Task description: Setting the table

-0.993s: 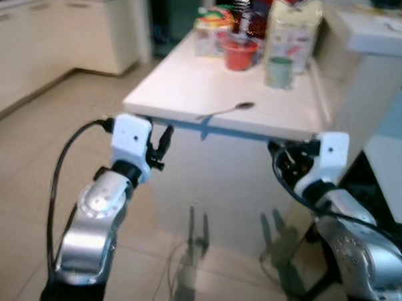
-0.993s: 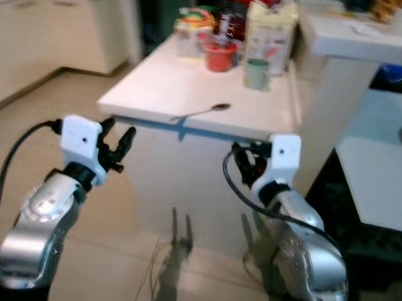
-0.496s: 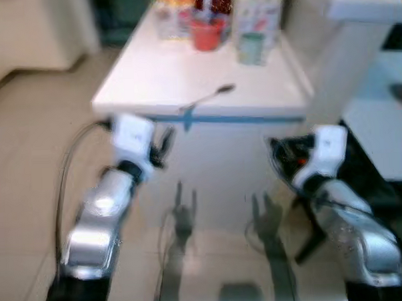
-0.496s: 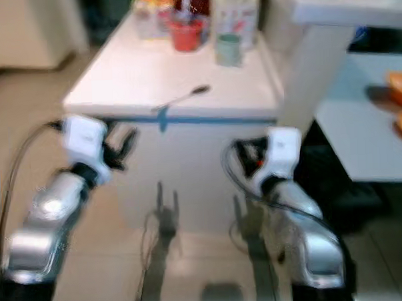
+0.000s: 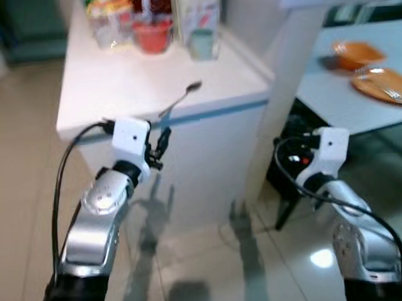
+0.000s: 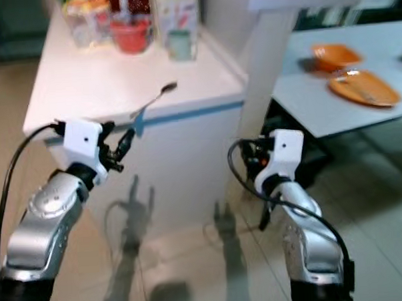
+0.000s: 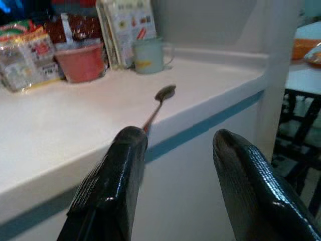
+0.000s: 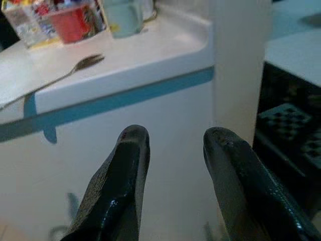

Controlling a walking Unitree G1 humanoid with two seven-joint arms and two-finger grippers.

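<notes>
My left jaws hung spread and empty at mid-left of the frame, just below the blue-edged lip of the white counter. My right jaws were also parted and held nothing, low at centre-right before the counter's white front. A spoon lay on the counter near its front edge, its handle jutting past the lip. At the top left stood a red cup, a pale green mug and a carton. Upper right, an orange bowl and orange plate sat on a grey table.
</notes>
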